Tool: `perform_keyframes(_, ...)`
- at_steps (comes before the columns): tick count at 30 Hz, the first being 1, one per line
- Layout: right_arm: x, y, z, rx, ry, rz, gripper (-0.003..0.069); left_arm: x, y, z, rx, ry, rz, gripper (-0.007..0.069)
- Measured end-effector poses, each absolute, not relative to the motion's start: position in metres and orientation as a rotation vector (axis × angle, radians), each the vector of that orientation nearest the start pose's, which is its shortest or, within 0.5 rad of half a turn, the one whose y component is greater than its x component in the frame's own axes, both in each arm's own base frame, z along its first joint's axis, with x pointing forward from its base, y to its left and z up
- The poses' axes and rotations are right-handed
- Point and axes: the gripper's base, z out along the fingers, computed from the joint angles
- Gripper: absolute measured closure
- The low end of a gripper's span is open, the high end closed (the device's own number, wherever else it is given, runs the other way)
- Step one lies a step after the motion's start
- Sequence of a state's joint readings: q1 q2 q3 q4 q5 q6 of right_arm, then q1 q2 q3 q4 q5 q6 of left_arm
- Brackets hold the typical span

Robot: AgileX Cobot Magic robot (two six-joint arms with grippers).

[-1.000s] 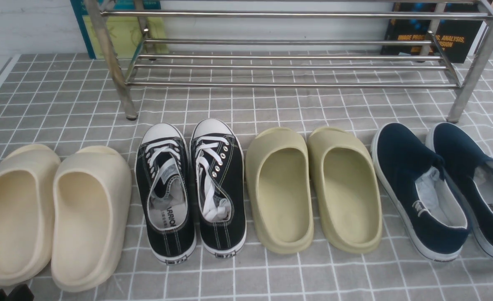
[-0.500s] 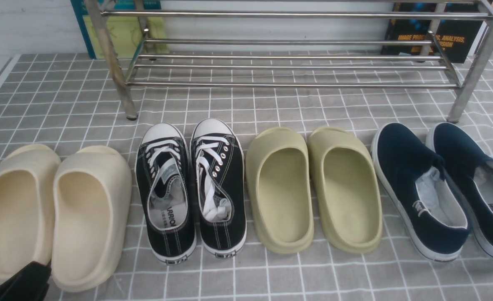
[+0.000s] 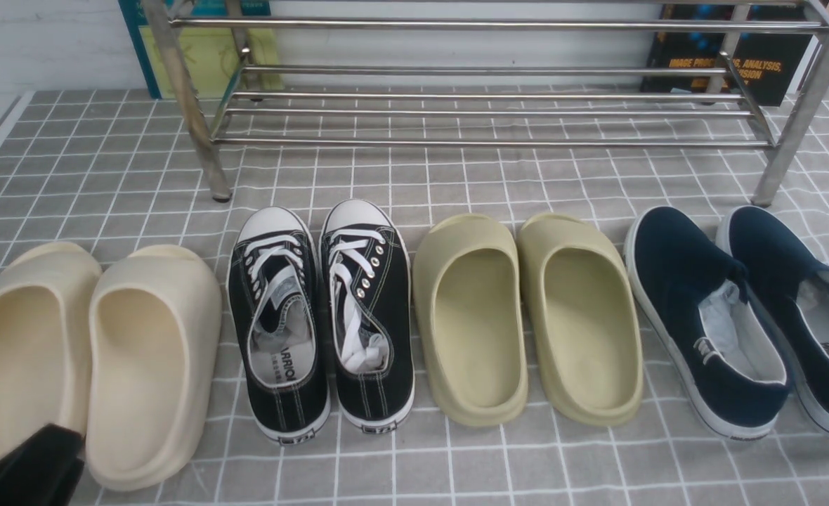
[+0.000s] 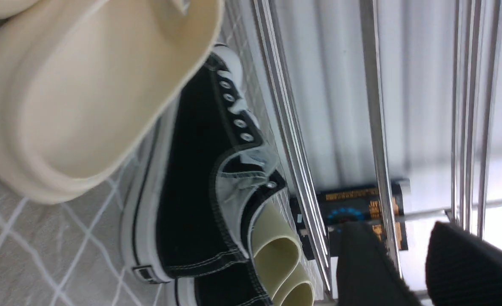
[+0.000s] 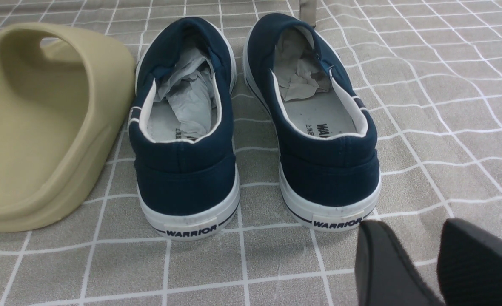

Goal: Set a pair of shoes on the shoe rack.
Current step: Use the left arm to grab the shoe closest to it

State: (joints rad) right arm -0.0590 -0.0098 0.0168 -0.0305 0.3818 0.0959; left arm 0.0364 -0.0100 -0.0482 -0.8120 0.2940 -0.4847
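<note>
A pale wall (image 3: 457,53) rises behind gray, white-gridded cloth (image 3: 499,464).

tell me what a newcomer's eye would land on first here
Probably the black sneakers with bright white laces, side by side between the cream slippers and the olive slippers. Next, the shiny metal rack standing beyond the row of footwear, then the navy shoes at the row's right end.

Front camera looks forward and down from above; both wrist cameras sit lower, closer, sharing its shoe row (image 3: 365,316).
</note>
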Motion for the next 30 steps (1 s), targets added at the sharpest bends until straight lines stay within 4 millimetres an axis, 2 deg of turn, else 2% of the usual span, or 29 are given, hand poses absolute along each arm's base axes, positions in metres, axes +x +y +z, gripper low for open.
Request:
perform_keyframes(2, 0.052, -0.004, 0.174, 0.126, 1.868, -0.005, 0.0419, 0.046, -0.02, 0.234, -0.76, 1.516, -1.021, 0.0386)
perform_keyframes(3, 0.052, -0.004, 0.174, 0.126, 1.868, -0.005, 0.0419, 0.045, -0.02, 0.236, -0.737, 1.522, -1.002, 0.0386)
perform_keyframes(5, 0.052, -0.004, 0.174, 0.126, 1.868, -0.005, 0.0419, 0.035, -0.024, 0.27, -0.504, 1.622, -0.829, 0.0405)
perform_keyframes(6, 0.052, -0.004, 0.174, 0.126, 1.868, -0.005, 0.0419, 0.036, -0.024, 0.272, -0.491, 1.645, -0.801, 0.0413)
perform_keyframes(7, 0.052, -0.004, 0.174, 0.126, 1.868, -0.005, 0.0419, 0.035, -0.024, 0.285, -0.43, 1.746, -0.713, 0.0445)
perform_keyframes(8, 0.052, -0.004, 0.174, 0.126, 1.868, -0.005, 0.0419, 0.04, -0.022, 0.296, -0.392, 1.878, -0.601, 0.0494)
perform_keyframes(11, 0.052, -0.004, 0.174, 0.126, 1.868, -0.005, 0.0419, 0.054, -0.013, 0.311, -0.357, 2.104, -0.393, 0.0607)
perform_keyframes(12, 0.052, -0.004, 0.174, 0.126, 1.868, -0.005, 0.0419, 0.065, -0.007, 0.315, -0.354, 2.23, -0.278, 0.0638)
perform_keyframes(14, 0.052, -0.004, 0.174, 0.126, 1.868, -0.005, 0.0419, 0.077, -0.001, 0.325, -0.346, 2.333, -0.163, 0.0638)
perform_keyframes(16, 0.052, -0.004, 0.174, 0.126, 1.868, -0.005, 0.0419, 0.096, 0.005, 0.33, -0.345, 2.446, -0.063, 0.0638)
perform_keyframes(20, 0.052, -0.004, 0.174, 0.126, 1.868, -0.005, 0.0419, 0.124, 0.002, 0.331, -0.303, 2.546, -0.045, 0.0638)
perform_keyframes(21, 0.052, -0.004, 0.174, 0.126, 1.868, -0.005, 0.0419, 0.137, -0.004, 0.329, -0.254, 2.593, -0.056, 0.0638)
perform_keyframes(22, 0.052, -0.004, 0.174, 0.126, 1.868, -0.005, 0.0419, 0.139, -0.005, 0.33, -0.239, 2.597, -0.06, 0.0638)
perform_keyframes(23, 0.052, -0.004, 0.174, 0.126, 1.868, -0.005, 0.0419, 0.152, -0.014, 0.326, -0.174, 2.645, -0.069, 0.0638)
perform_keyframes(26, 0.052, -0.004, 0.174, 0.126, 1.868, -0.005, 0.0419, 0.172, -0.033, 0.322, -0.033, 2.687, -0.075, 0.0634)
perform_keyframes(29, 0.052, -0.004, 0.174, 0.126, 1.868, -0.005, 0.0419, 0.186, -0.046, 0.317, 0.054, 2.698, -0.069, 0.0606)
perform_keyframes(30, 0.052, -0.004, 0.174, 0.126, 1.868, -0.005, 0.0419, 0.197, -0.057, 0.315, 0.094, 2.703, -0.076, 0.0568)
